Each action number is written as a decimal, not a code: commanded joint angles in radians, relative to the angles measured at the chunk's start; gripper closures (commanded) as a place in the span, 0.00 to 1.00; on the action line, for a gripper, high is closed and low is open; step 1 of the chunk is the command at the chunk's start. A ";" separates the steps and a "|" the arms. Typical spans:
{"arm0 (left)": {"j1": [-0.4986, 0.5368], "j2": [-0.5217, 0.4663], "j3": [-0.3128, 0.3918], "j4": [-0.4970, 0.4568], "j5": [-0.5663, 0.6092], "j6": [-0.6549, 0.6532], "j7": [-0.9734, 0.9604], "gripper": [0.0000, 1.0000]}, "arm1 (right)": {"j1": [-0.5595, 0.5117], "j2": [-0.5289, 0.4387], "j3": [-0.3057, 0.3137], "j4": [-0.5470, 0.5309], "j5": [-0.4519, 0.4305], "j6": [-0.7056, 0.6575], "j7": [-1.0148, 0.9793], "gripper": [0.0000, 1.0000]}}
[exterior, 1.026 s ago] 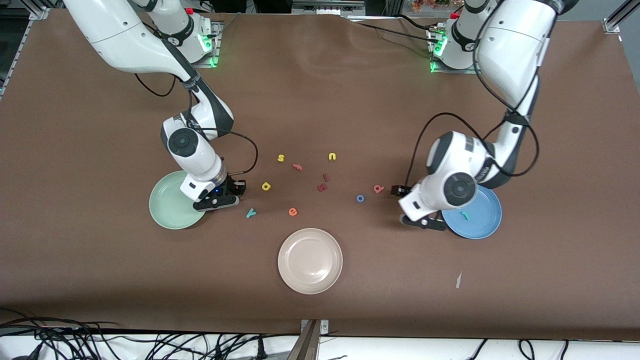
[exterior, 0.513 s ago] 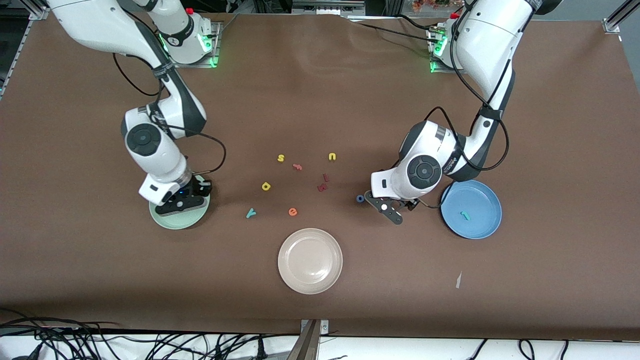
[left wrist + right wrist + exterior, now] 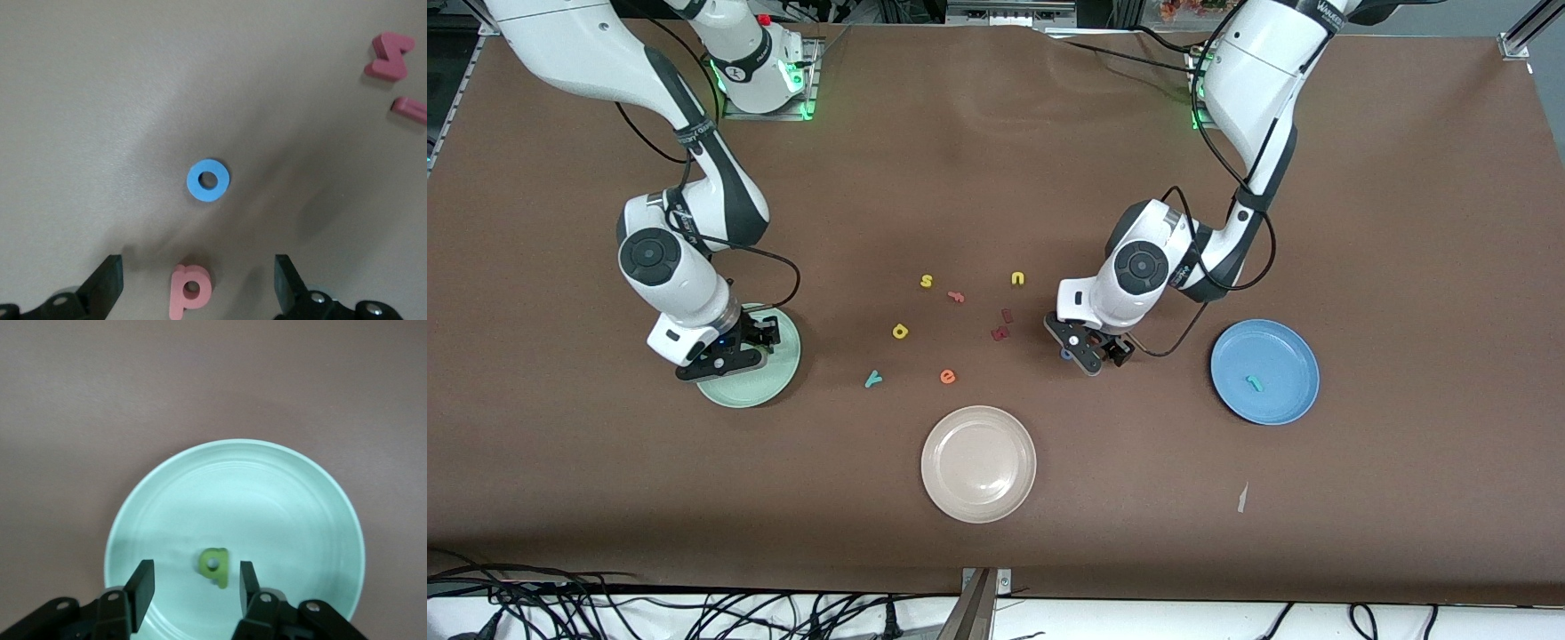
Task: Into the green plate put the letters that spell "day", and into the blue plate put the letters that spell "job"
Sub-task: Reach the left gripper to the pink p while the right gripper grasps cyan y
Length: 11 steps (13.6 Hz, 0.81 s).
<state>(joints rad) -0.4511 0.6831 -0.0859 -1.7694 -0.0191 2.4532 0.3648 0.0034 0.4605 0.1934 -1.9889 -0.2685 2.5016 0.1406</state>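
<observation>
Brown tabletop [image 3: 996, 178] carries everything. Right gripper [image 3: 192, 587], fingers parted, hangs over the pale mint-green round plate [image 3: 300, 520] holding the olive-green foam "d" [image 3: 215, 565]. Left gripper [image 3: 197, 283] gapes wide above the blue foam ring "o" [image 3: 207, 180] and pink-red foam "b" [image 3: 190, 291]; the teal hooked "j" [image 3: 1254, 383] lies in the mid-blue round plate [image 3: 1285, 356], near the centre.

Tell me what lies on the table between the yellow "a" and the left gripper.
In the front view, two dark red letters lie between the yellow "a" and the left gripper, which hangs open over the blue "o" and pink "b". An orange letter and a pink one lie there too.
</observation>
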 commanded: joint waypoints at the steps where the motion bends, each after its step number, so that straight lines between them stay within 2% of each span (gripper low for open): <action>1: 0.005 -0.020 0.000 -0.025 0.022 0.013 0.040 0.00 | 0.003 0.053 0.046 0.056 0.012 0.008 0.126 0.41; 2: 0.005 -0.022 0.000 -0.038 0.024 0.027 0.043 0.00 | 0.009 0.096 0.066 0.105 0.012 0.008 0.195 0.41; 5: 0.014 -0.025 -0.002 -0.076 0.022 0.070 0.068 0.02 | 0.127 0.154 0.066 0.198 0.011 0.003 0.432 0.41; 9: 0.015 -0.053 -0.002 -0.100 0.022 0.070 0.068 0.06 | 0.223 0.236 0.029 0.283 0.015 0.006 0.683 0.41; 11: 0.022 -0.065 0.000 -0.116 0.022 0.069 0.069 0.09 | 0.250 0.247 0.012 0.289 0.017 0.008 0.726 0.41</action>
<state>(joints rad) -0.4439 0.6685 -0.0835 -1.8319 -0.0184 2.5125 0.4191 0.2243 0.6687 0.2328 -1.7481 -0.2662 2.5121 0.8222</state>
